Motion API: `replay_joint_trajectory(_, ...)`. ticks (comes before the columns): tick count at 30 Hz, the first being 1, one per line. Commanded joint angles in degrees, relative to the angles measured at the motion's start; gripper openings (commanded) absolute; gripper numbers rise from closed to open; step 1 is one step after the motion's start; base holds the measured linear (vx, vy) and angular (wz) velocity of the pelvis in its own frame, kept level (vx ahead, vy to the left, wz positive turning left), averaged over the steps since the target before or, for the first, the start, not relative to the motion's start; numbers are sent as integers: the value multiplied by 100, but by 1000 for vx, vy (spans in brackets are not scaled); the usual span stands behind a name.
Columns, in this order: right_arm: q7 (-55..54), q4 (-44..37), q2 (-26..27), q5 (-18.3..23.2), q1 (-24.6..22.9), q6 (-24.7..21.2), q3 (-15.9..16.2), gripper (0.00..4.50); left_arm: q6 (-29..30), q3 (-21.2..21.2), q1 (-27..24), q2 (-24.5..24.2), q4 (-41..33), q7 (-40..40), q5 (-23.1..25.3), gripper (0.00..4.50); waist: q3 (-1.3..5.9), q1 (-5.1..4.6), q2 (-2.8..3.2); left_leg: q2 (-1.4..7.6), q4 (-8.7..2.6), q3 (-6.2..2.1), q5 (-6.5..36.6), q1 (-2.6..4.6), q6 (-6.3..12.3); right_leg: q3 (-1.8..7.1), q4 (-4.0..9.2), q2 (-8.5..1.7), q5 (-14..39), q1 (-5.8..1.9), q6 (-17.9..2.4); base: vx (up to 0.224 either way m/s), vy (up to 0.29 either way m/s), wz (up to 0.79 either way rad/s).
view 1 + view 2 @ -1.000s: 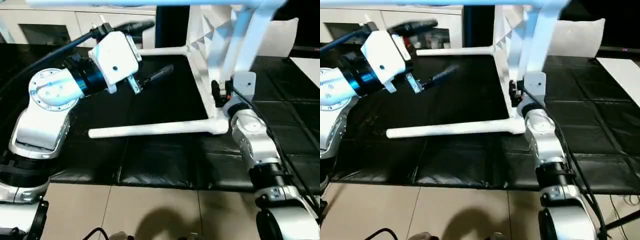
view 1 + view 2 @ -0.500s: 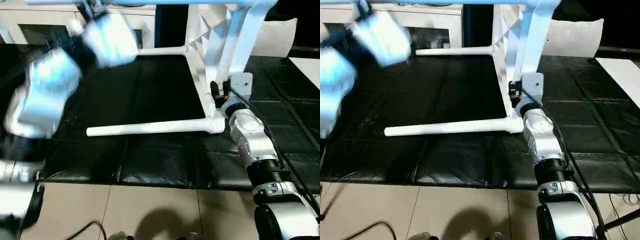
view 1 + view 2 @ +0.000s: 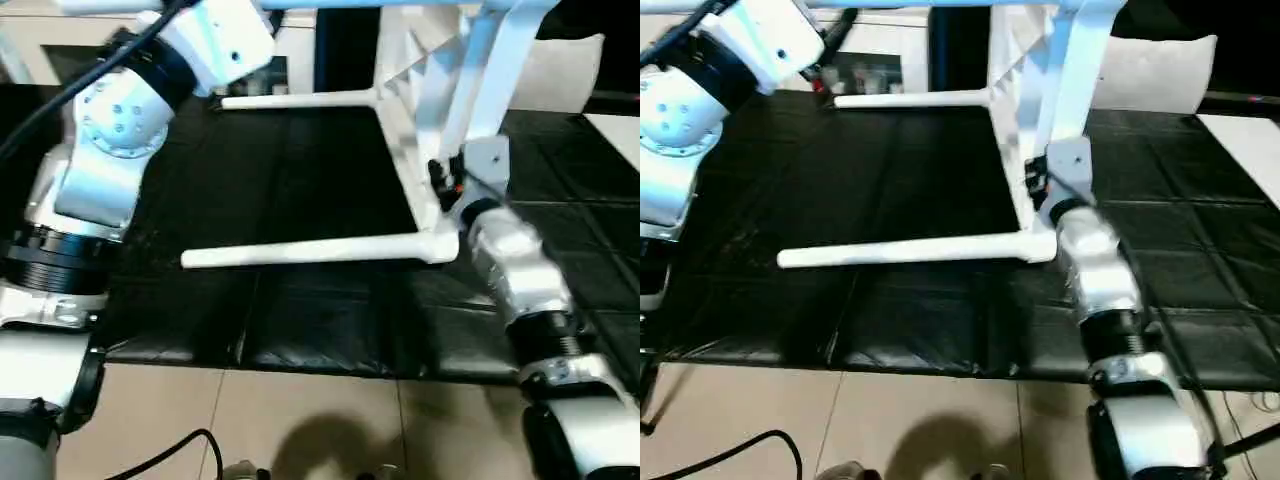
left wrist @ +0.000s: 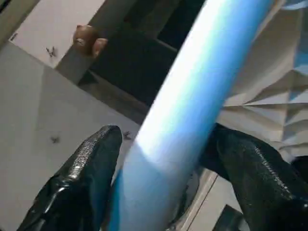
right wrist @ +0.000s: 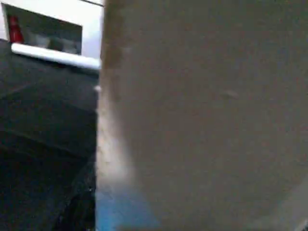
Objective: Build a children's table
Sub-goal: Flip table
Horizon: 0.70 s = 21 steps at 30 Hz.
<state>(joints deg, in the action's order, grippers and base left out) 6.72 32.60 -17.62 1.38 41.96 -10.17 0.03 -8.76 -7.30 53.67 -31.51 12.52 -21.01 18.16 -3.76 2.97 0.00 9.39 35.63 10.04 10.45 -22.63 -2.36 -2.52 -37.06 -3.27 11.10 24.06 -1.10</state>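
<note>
1. The white plastic rectangular table top with ribbed underside (image 3: pixel 420 70) stands on edge on the black-covered work surface (image 3: pixel 300 330). Two long white tapered tube legs lie level out from it: the near leg (image 3: pixel 310 250) and the far leg (image 3: pixel 300 100). A third leg (image 3: pixel 495 60) runs level above them.

2. Change: a second ago the left arm was a little lower, near the far leg, with nothing in its fingers. Now it is raised to the upper left, at an upper leg (image 4: pixel 192 106).

3. In the left wrist view the left hand (image 4: pixel 168 159) straddles that pale tube, black fingers (image 4: pixel 91 163) on either side, close to it. The fingers have narrowed around it; whether they press yet I cannot tell.

4. The right hand (image 3: pixel 447 180) sits at the top's lower edge by the near leg's socket, much as before. Its fingers are nearly closed; I cannot tell whether it grips.

5. Judgement: the table has its legs in; the left hand is taking hold, likely to seat the leg or tip the table upright.
</note>
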Motion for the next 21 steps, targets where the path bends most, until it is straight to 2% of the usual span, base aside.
replay_joint_trajectory(1, 138, -502, -464, -847, 405, -44, 341, 193, 115, -63, 45, -16, 58, -125, 2, 330, 480, 19, -79, 262, -323, -65, 494, 93, 129, 267, 382, -413, 263, -393, -1265, 0, 0, 0)
replay_joint_trajectory(3, 397, -607, -748, -994, 606, -228, 491, 193, 169, -21, 24, -16, 103, -150, 6, 323, 465, 41, -100, 265, -321, -57, 482, 96, 158, 269, 387, -405, 349, -385, -1235, 0, 0, 0)
replay_joint_trajectory(5, 464, -625, -815, -1015, 650, -270, 535, 193, 176, -3, 18, -7, 105, -143, -6, 289, 471, 64, -90, 267, -315, -59, 467, 97, 167, 272, 385, -419, 382, -388, -1225, 0, 0, 0)
replay_joint_trajectory(7, 850, -790, -1116, -1133, 861, -289, 748, 193, 437, 64, 24, -63, 215, -107, 35, 290, 468, 89, -101, 276, -318, -61, 498, 109, 149, 261, 385, -413, 488, -381, -1198, 0, 0, 0)
replay_joint_trajectory(11, 1394, -888, -1432, -1255, 1092, -305, 992, 193, 856, 281, 78, -41, 301, -48, -100, 245, 446, 95, -103, 276, -320, -63, 628, 104, 117, 264, 409, -425, 714, -370, -1146, 0, 0, 0)
replay_joint_trajectory(13, 1578, -848, -1569, -1337, 1233, -229, 1065, 194, 1012, 391, 117, 12, 336, -121, -286, 237, 451, 96, -98, 269, -316, -64, 627, 111, 122, 262, 420, -427, 750, -361, -1161, 0, 0, 0)
replay_joint_trajectory(14, 1789, -757, -1714, -1396, 1422, -118, 1120, 194, 1194, 520, 151, 105, 370, -239, -561, 237, 438, 99, -103, 259, -313, -60, 679, 111, 105, 257, 419, -431, 842, -361, -1197, 0, 0, 0)
replay_joint_trajectory(15, 1952, -666, -1818, -1402, 1593, -53, 1139, 194, 1376, 667, 174, 229, 380, -352, -859, 214, 445, 126, -102, 259, -304, -50, 738, 133, 115, 263, 440, -430, 914, -349, -1232, 0, 0, 0)
replay_joint_trajectory(17, 2248, -481, -1997, -1466, 1863, 183, 1241, 195, 1503, 734, 198, 285, 364, -378, -968, 209, 434, 159, -97, 272, -302, -58, 819, 134, 126, 255, 441, -430, 1022, -332, -1258, 0, 0, 0)
replay_joint_trajectory(18, 2586, -268, -2106, -1407, 2129, 550, 1280, 195, 1717, 840, 214, 393, 354, -405, -1166, 209, 434, 187, -96, 285, -296, -55, 879, 140, 128, 260, 435, -440, 1047, -319, -1250, 0, 0, 0)
replay_joint_trajectory(19, 2772, -197, -2126, -1300, 2224, 637, 1261, 195, 1828, 901, 224, 456, 340, -404, -1268, 204, 433, 174, -82, 281, -289, -56, 897, 135, 121, 259, 427, -441, 1030, -320, -1288, 0, 0, 0)
replay_joint_trajectory(20, 3027, -125, -2110, -1071, 2324, 688, 1166, 251, 2046, 1003, 262, 570, 310, -422, -1453, 197, 429, 191, -97, 277, -284, -44, 930, 144, 147, 261, 444, -426, 1002, -317, -1293, 0, 0, 0)
replay_joint_trajectory(21, 3189, -91, -2089, -946, 2355, 701, 1120, 265, 2173, 1068, 295, 643, 287, -430, -1563, 195, 424, 202, -89, 275, -278, -50, 933, 121, 194, 257, 431, -430, 966, -320, -1310, 0, 0, 0)
